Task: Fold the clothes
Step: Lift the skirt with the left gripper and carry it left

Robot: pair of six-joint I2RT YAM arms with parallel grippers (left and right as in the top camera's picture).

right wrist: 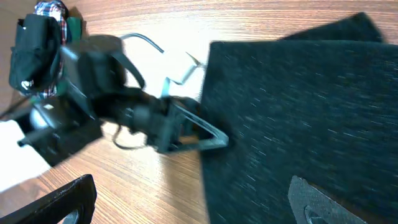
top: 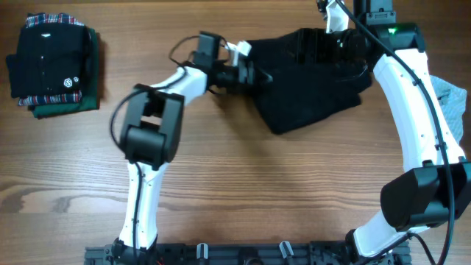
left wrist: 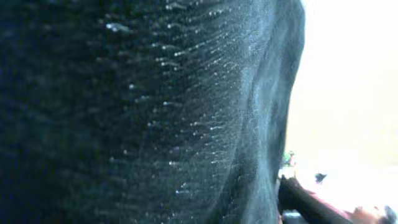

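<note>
A black garment [top: 313, 88] lies crumpled at the back of the table, right of centre. My left gripper [top: 259, 76] is at its left edge, fingers still apart and closing on the fabric; it also shows in the right wrist view [right wrist: 214, 138]. The left wrist view is filled with the black garment [left wrist: 155, 112]. My right gripper [top: 333, 29] hovers over the garment's back edge. Its fingers [right wrist: 193, 202] are wide open and empty, above the middle of that edge.
A stack of folded clothes [top: 55, 66], black on top over plaid and green, sits at the back left; it also shows in the right wrist view [right wrist: 37, 43]. A pale blue cloth [top: 450, 103] lies at the right edge behind my right arm. Bare wood fills the front.
</note>
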